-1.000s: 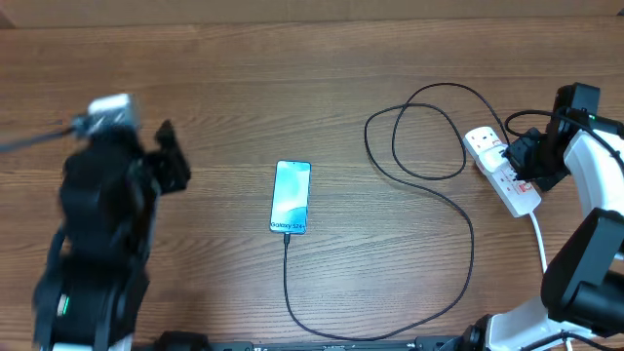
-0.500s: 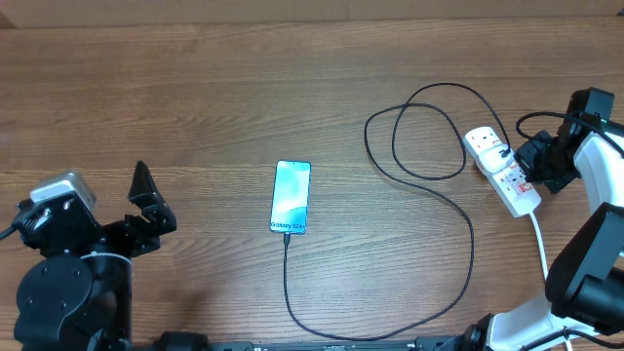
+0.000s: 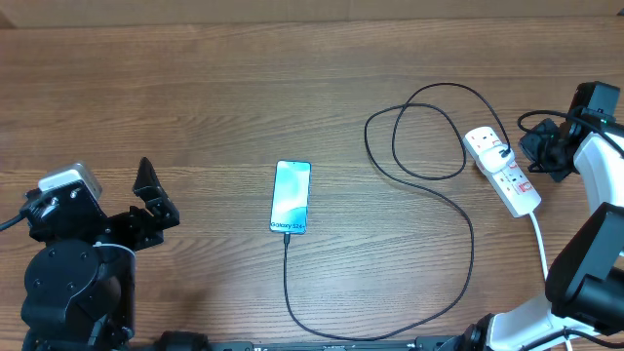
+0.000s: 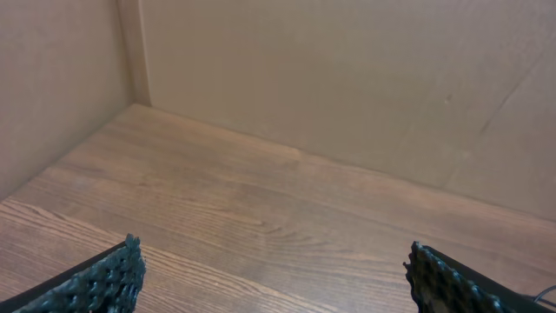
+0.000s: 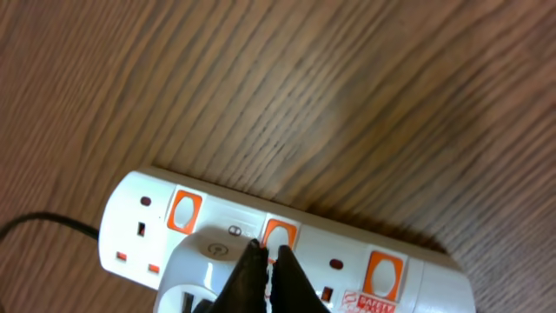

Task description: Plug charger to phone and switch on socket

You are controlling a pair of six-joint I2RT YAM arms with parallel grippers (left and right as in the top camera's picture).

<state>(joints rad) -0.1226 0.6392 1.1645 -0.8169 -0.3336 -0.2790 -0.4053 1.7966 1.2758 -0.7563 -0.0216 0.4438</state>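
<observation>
Brown wood-grain table (image 3: 195, 97), plain tan walls (image 4: 347, 78); phone (image 3: 292, 197) lies mid-table, charger (image 3: 285, 268) in its near end, looping right to socket (image 3: 502, 168); left gripper (image 4: 274, 261) spread, empty; right gripper (image 5: 269, 265) pinched together at an orange switch (image 5: 280, 230)

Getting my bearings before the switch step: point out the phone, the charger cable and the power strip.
phone (image 3: 291, 197), overhead view, middle of its screen.
charger cable (image 3: 286, 261), overhead view, the stretch just below the phone.
power strip (image 5: 143, 213), right wrist view, white body near its left end.
</observation>
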